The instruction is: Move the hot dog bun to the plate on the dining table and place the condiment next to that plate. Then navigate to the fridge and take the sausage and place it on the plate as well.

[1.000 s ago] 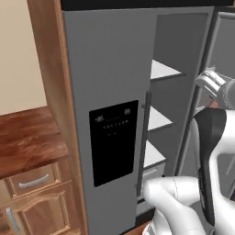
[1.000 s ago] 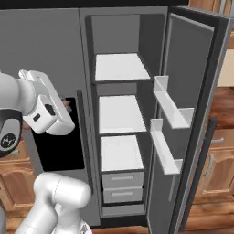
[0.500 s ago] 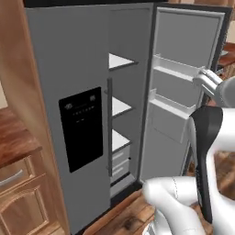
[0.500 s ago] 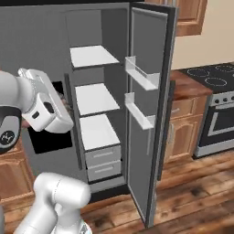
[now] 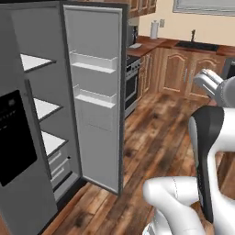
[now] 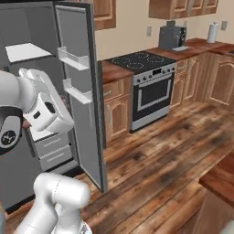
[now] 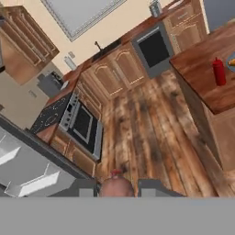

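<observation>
Two-finger gripper is carrying small reddish-brown sausage clamped btwn its tips; keep grip firm w/ slim red condiment bottle & glossy reddish-brown dining table far ahead, approaching slow.

Arm's folding up high, elbow bent, gripper clamping shut on the sausage between its fingertips.

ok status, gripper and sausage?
Gripper shut on sausage. Fridge door open, base turned toward kitchen. Condiment already on dining table. Floor path looks clear.
</observation>
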Controlling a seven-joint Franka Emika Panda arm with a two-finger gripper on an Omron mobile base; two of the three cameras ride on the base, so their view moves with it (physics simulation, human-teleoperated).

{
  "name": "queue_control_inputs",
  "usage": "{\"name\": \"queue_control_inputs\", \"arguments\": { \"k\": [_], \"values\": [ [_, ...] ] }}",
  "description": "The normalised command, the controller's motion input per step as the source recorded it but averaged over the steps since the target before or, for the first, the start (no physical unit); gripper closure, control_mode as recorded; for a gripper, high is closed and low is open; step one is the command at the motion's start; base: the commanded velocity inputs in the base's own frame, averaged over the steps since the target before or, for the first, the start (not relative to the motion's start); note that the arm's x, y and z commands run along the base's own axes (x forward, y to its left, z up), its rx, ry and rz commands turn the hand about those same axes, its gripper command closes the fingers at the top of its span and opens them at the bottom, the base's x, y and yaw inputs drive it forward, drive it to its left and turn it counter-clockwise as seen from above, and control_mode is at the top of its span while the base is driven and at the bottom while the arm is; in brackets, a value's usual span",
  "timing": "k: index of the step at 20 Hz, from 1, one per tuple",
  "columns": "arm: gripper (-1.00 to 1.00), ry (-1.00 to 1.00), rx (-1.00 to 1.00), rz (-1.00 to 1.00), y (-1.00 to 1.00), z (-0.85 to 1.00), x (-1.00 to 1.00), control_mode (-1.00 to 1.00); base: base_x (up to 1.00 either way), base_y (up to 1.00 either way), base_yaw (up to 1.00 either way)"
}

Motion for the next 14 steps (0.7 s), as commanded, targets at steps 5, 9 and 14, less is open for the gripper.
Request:
{"name": "queue_control_inputs", "arguments": {
  "k": [5, 9, 14],
  "values": [
    [1.00, 0.00, 0.00, 0.00, 0.00, 0.00, 0.00, 1.00, -0.54, -0.64, -0.53],
    [1.00, 0.00, 0.00, 0.00, 0.00, 0.00, 0.00, 1.00, -0.43, -0.74, -0.51],
    [1.00, 0.00, 0.00, 0.00, 0.00, 0.00, 0.00, 1.00, -0.07, -0.81, -0.46]
  ]
}}
